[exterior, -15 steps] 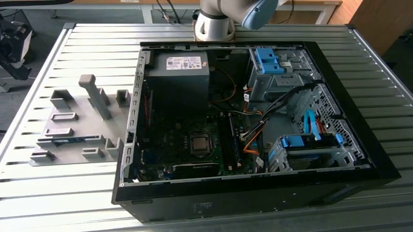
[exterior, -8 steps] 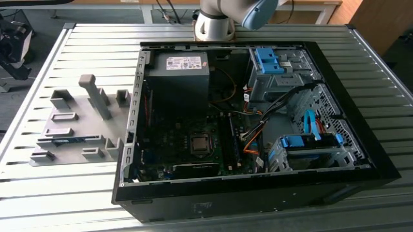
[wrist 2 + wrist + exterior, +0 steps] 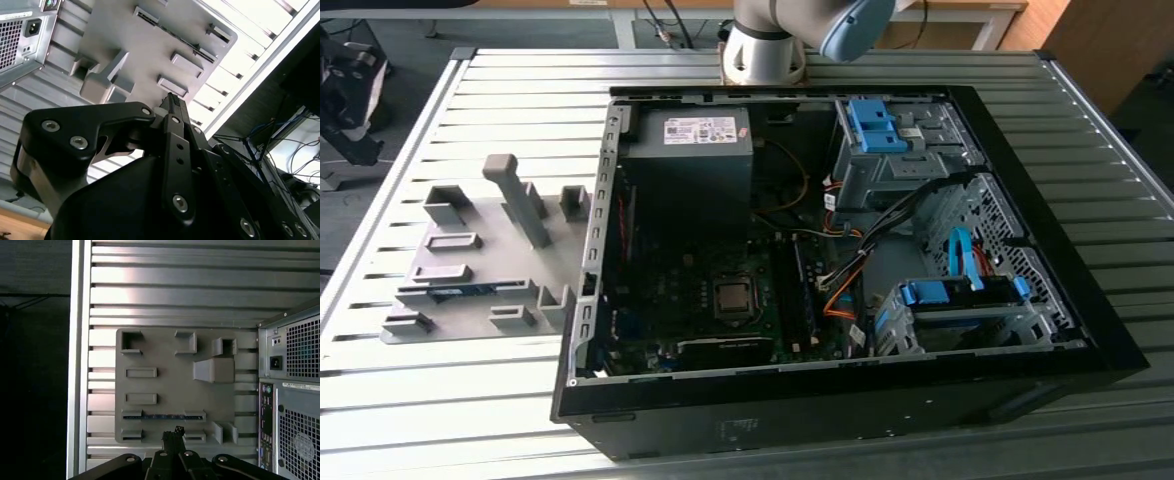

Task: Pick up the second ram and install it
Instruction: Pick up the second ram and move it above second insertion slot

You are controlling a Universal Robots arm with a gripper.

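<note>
Black robot hand [image 3: 173, 431] is pinched narrow, holding nothing. The second ram [image 3: 162, 416], a thin green-blue strip, sits slotted in the grey plastic holder tray [image 3: 170, 385] on the slatted metal table [image 3: 175, 290], beside the open black computer case [image 3: 854, 395].

The second ram [image 3: 459, 291] [image 3: 162, 416] — a thin blue-green strip — stands on edge in its grey holder [image 3: 131, 414].
</note>
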